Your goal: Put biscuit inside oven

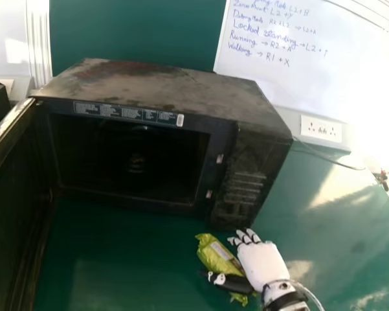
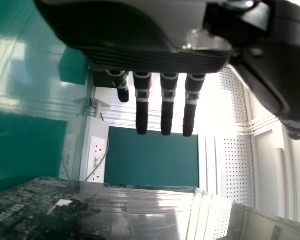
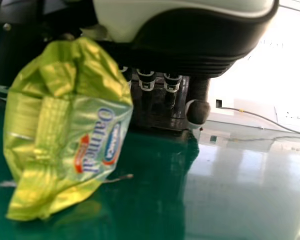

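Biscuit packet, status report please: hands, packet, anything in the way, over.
Left hand open. Right hand open at biscuit packet, thumb across it, firm hold unconfirmed. Packet outside oven. Oven door open, clear of the mouth.

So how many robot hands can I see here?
2. The right hand is beside the green packet, in front of the open oven; the left hand is in the left wrist view.

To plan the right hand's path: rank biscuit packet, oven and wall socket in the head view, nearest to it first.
1. Biscuit packet, left beside the right hand.
2. Oven, beyond, to the left.
3. Wall socket, farther back, right.
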Robot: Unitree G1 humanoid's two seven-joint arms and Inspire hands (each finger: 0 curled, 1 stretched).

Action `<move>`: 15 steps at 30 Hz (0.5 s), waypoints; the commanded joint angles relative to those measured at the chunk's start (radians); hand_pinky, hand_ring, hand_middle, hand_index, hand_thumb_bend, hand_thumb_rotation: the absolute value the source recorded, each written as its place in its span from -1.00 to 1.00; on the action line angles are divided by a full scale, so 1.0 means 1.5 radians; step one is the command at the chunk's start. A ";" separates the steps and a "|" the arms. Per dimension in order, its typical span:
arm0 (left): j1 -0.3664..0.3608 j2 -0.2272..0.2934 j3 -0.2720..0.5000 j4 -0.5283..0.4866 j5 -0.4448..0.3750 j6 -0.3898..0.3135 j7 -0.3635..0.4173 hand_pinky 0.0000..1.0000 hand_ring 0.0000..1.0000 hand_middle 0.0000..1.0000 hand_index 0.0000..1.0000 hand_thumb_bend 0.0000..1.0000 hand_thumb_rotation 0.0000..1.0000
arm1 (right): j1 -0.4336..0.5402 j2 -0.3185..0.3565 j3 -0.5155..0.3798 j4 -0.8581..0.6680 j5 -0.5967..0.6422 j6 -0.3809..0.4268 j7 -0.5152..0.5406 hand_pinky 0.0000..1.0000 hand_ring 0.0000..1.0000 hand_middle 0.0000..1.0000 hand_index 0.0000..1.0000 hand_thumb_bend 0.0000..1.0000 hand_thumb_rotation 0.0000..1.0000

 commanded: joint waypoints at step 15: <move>0.014 -0.007 0.003 -0.028 -0.001 0.009 0.012 0.56 0.67 0.72 0.64 0.73 0.58 | 0.008 -0.031 0.013 0.031 -0.009 0.024 0.020 -1.00 1.00 1.00 0.72 0.94 0.32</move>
